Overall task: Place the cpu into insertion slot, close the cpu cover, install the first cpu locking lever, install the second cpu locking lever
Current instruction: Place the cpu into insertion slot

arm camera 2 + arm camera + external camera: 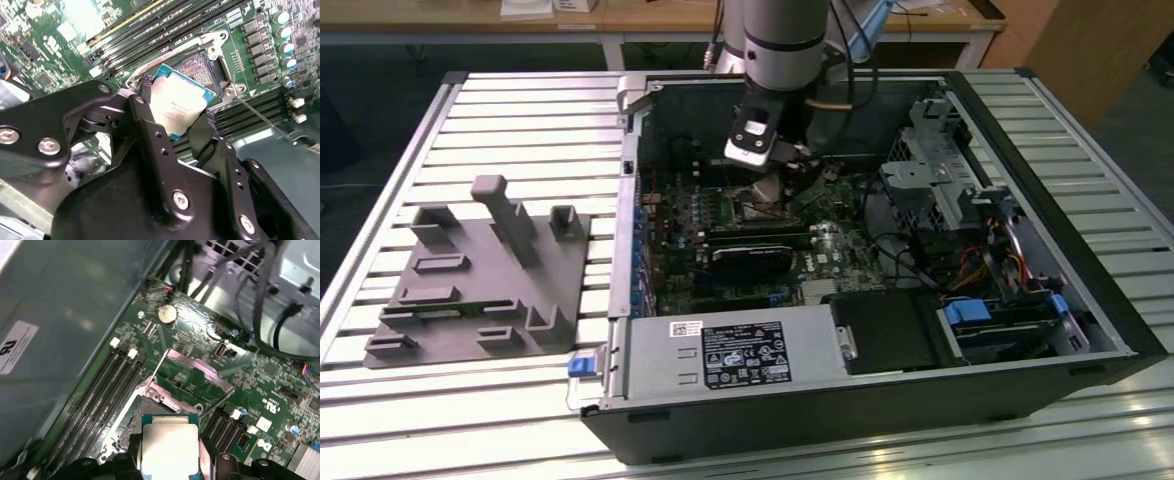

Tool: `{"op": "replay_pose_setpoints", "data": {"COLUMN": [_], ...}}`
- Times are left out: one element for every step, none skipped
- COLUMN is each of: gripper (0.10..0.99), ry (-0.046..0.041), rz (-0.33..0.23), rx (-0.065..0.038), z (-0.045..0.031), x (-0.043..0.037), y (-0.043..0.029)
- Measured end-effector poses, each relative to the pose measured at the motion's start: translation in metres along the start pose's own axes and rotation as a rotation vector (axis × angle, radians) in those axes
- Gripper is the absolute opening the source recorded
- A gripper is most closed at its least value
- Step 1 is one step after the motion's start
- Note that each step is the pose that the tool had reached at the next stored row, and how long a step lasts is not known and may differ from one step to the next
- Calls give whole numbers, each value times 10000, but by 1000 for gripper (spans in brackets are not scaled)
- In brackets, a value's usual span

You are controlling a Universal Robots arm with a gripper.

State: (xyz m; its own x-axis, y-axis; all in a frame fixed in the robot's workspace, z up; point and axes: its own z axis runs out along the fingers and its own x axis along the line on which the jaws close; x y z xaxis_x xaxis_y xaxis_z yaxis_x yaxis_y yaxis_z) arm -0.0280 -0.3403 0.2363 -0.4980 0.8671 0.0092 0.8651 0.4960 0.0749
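My gripper (174,114) is shut on the cpu (176,100), a small square chip with a dull silver top and a green-blue edge. The chip hangs tilted just above the insertion slot (202,62), a dark square socket with a silver rim on the green board. In the first wrist view the cpu (170,447) sits between the fingers over the insertion slot (131,422). Beyond it the cpu cover (192,361) stands raised. A thin locking lever (159,367) sticks up beside the socket. In the exterior view the gripper (771,182) is inside the computer case, over the insertion slot (761,208).
Long black memory slots (100,395) run beside the socket. A black graphics card (754,245), the power supply (740,355), a drive cage (927,180) and cables (260,295) crowd the case. A grey fixture (480,270) lies on the slatted table at the exterior view's left.
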Motion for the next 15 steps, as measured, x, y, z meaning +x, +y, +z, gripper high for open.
{"op": "replay_pose_setpoints", "data": {"gripper": [541,541,541,541,541,541,541,541,541,541,541,541,541,541,541], "ry": [-11,-24,-38,-51,-65,-78,-92,-105,-114,-121,-125,-128,-130,-132,-135], "rz": [145,318,499,677,868,1036,1227,1393,1517,1599,1654,1691,1723,1755,1788], "rx": [-2,-3,-5,-7,-8,-9,-12,-13,-14,-13,-14,-15,-16,-16,-16], "z": [5,10,17,23,30,35,41,45,48,51,54,57,59,62,65], "x": [0,0,0,0,0,0,0,0,2,6,13,21,31,41,51], "y": [0,-1,-1,-2,-2,-3,-3,-4,-7,-10,-14,-18,-22,-25,-28]}}
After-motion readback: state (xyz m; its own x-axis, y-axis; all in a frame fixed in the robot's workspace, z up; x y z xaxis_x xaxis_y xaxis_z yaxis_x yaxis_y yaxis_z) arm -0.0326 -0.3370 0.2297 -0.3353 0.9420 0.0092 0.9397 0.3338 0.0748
